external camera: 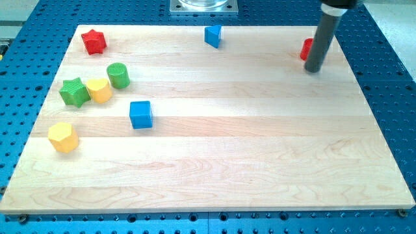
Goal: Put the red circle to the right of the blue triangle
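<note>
The red circle (305, 49) stands near the board's top right, mostly hidden behind my dark rod. My tip (314, 69) rests on the board just right of and below it, touching or nearly touching it. The blue triangle (212, 36) stands at the top edge near the middle, well to the left of the red circle.
A red star (93, 41) is at the top left. A green cylinder (118, 75), a yellow block (99, 90) and a green star (74, 91) cluster at the left. A blue cube (140, 114) and a yellow hexagon (63, 137) lie lower left. The wooden board (260, 162) sits on a blue perforated table.
</note>
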